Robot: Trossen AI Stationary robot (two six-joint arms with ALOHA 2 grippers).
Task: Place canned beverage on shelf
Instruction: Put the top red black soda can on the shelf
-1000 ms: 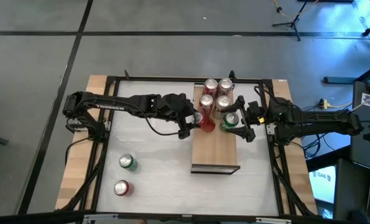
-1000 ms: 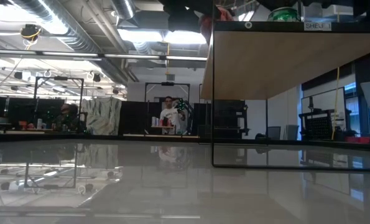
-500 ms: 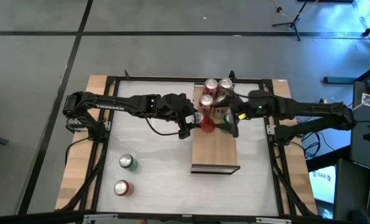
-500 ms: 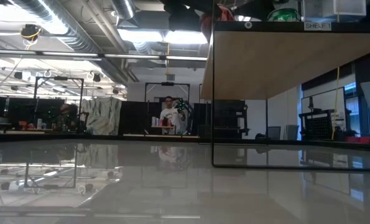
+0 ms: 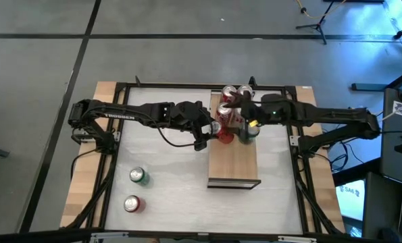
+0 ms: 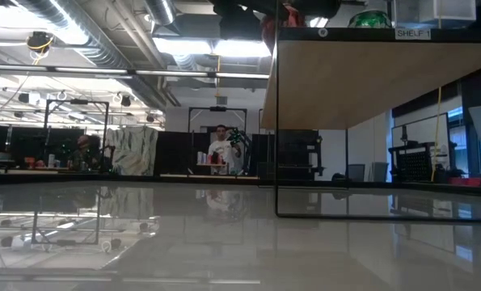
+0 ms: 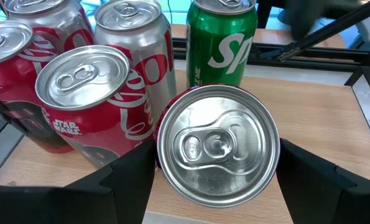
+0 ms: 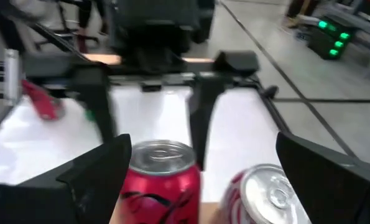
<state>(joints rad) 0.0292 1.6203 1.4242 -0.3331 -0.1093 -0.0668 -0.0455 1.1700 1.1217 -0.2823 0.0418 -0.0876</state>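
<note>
High view: the shelf (image 5: 233, 162) lies in the middle of the table, its far half at 12 o'clock full of cans. The left gripper (image 5: 217, 132) is at the shelf's 9 o'clock edge and grasps a red can (image 5: 223, 131). The right gripper (image 5: 244, 125) reaches in from 3 o'clock over the can group, with a green can (image 5: 250, 131) just under it. Two spare cans (image 5: 136, 190) wait at 7 o'clock on the table.

Low view: the shelf (image 6: 361, 77) is seen from below as a raised board, and the lower parts of cans show above its edge. Only this view shows that the shelf stands high over the table.

Left wrist view: the red can (image 7: 217, 153) sits between the two fingers (image 7: 125, 180), tilted, on the wood, touching its neighbours. Only here is the grip clear. I judge the can is already placed, so the good move is to release it slowly and pull straight back, without pushing the green can (image 7: 222, 43) behind it.

Right wrist view: the fingers (image 8: 97, 174) stand wide apart and hold nothing, with two cans (image 8: 161, 180) between them.
</note>
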